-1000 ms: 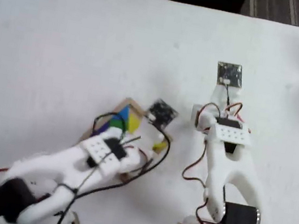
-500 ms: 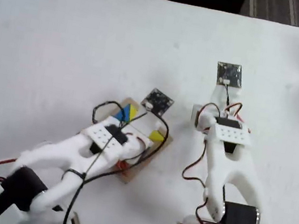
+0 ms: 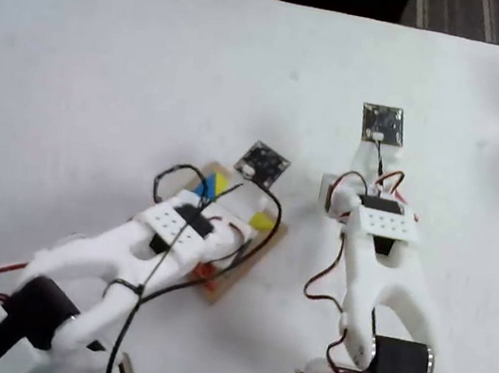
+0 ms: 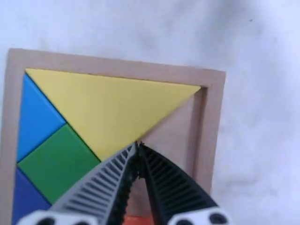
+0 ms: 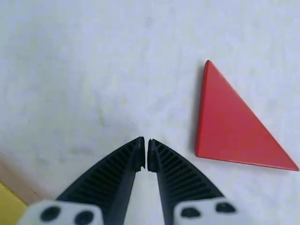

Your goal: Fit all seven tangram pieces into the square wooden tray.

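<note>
The clenched left tool (image 4: 138, 149) is hovering over the bare corner of the square wooden tray (image 4: 212, 122), at the flat yellow triangle (image 4: 112, 108) edge, the right tool (image 5: 145, 152) clenched outside the tray.

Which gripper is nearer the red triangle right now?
Right. The right gripper sits over the table with the red triangle lying just beside it, apart. The left gripper is over the wooden tray, tips at the yellow triangle's edge.
</note>
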Controlling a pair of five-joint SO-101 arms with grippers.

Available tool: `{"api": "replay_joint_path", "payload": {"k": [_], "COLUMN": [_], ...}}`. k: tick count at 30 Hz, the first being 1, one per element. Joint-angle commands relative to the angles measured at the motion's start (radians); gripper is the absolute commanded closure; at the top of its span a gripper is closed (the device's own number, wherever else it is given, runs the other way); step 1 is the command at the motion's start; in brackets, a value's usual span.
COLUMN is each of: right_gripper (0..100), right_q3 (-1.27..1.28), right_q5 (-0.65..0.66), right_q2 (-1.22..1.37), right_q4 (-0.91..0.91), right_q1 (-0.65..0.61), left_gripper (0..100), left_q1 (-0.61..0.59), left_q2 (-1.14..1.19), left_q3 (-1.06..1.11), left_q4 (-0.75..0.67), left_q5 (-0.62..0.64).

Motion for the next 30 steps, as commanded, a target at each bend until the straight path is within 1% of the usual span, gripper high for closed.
{"api": "replay_joint_path", "payload": {"k": [1,7,11,15,17,20,23,25,28,30], "right_gripper": [98.1,98.1,98.1,97.8,97.8,97.8,97.8,97.8,98.0,98.1], "right_q3": [-0.023,-0.023,-0.023,-0.023,-0.026,-0.048,-0.077,-0.12,-0.186,-0.236], "right_q5": [0.012,0.012,0.012,0.012,0.009,0.012,0.012,0.009,0.0,-0.048], "right_q2": [-0.005,-0.008,-0.008,-0.008,-0.008,-0.001,0.001,0.002,0.035,0.093], "right_q4": [-0.019,-0.019,-0.019,-0.019,-0.019,-0.01,0.024,0.084,0.14,0.139], "right_q1": [-0.01,-0.01,-0.01,-0.01,-0.004,0.004,0.041,0.077,0.124,0.147], "left_gripper": [98,98,98,98,98,98,98,98,98,98], "left_q1": [-0.021,-0.015,-0.015,-0.024,-0.047,-0.13,-0.229,-0.282,-0.325,-0.34], "left_q2": [-0.007,-0.048,-0.205,-0.406,-0.489,-0.565,-0.553,-0.513,-0.412,-0.332], "left_q3": [-0.003,0.021,0.081,0.172,0.201,0.215,0.184,0.149,0.086,0.041], "left_q4": [-0.117,-0.13,-0.103,-0.107,-0.106,-0.106,-0.11,-0.112,-0.112,-0.112], "left_q5": [-0.011,-0.012,-0.017,-0.014,-0.012,-0.011,-0.011,-0.011,-0.011,-0.011]}}
